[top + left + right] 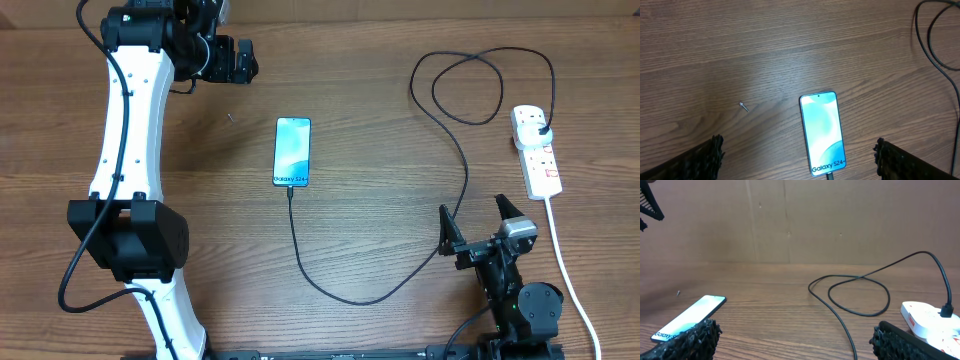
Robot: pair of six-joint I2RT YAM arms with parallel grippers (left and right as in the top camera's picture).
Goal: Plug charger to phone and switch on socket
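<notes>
Two sets of jaws, both standing wide apart and holding nothing: your left gripper [240, 60] hangs over the far left of the table [380, 60], and your right gripper [475, 228] is held well above the table, right of centre. The phone [292, 152] lies flat mid-table, screen up and lit, apart from both grippers. The charger [350, 300] meets the phone's near short edge (the connector looks seated there). From there it sweeps past the right gripper, loops at the far side and ends in its black plug [540, 125], pushed into the socket [537, 155] at the right. You cannot tell from these views how the socket's switch stands. A small screw [744, 106] lies left of the phone.
</notes>
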